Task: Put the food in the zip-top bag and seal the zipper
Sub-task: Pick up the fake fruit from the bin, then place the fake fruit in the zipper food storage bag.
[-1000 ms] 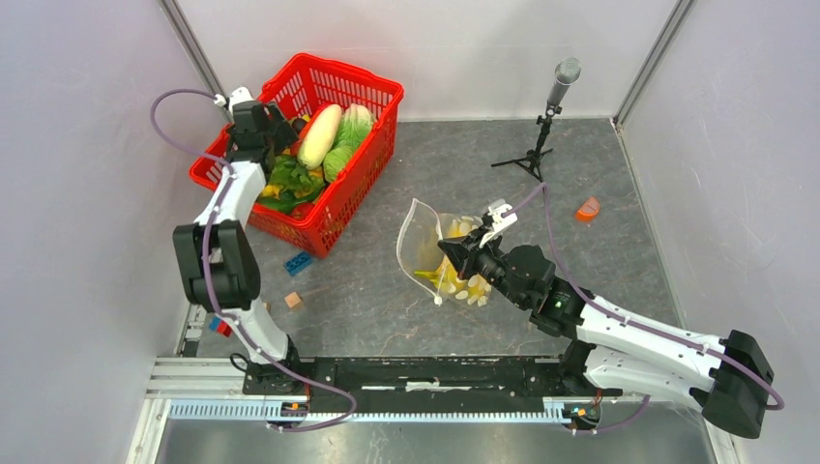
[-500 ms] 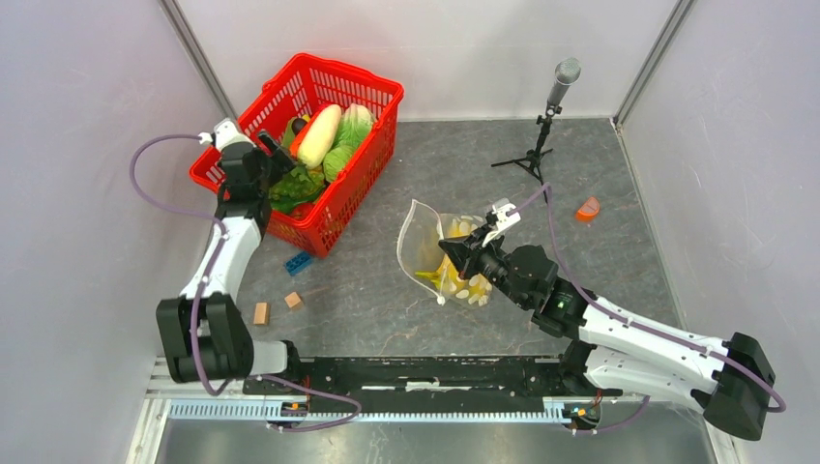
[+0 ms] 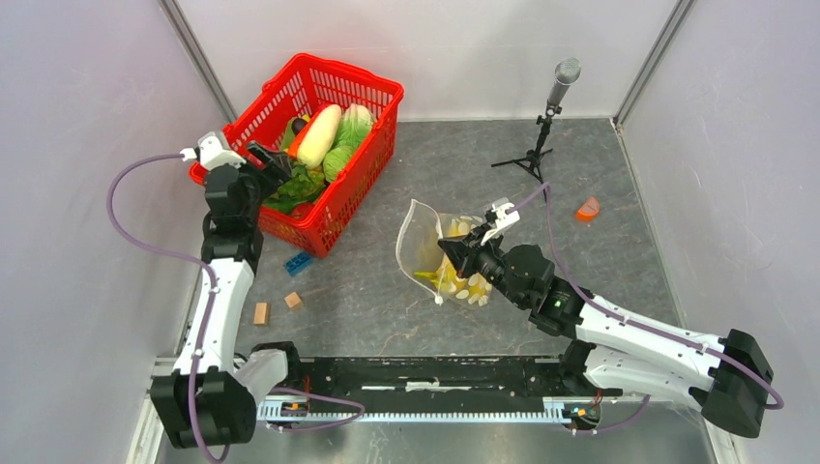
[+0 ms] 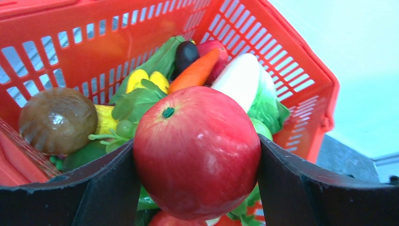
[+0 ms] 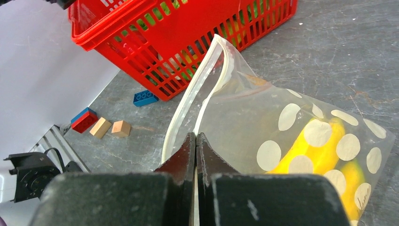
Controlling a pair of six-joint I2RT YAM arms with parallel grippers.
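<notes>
Nearest the bases, the right gripper (image 3: 454,249) is pinched tight on the rim of the bag (image 3: 418,244) by the zipper (image 5: 187,96), propping the mouth open toward ten o'clock. Yellow bananas (image 5: 320,150) lie inside. Farther off, at ten o'clock from the bag, the left gripper (image 3: 261,164) hangs over the red basket (image 3: 360,85), fingers spread wide and clamped around a red apple (image 4: 196,149). The step looks like ferrying food. Next, the apple needs carrying toward four o'clock and dropping through that open mouth.
</notes>
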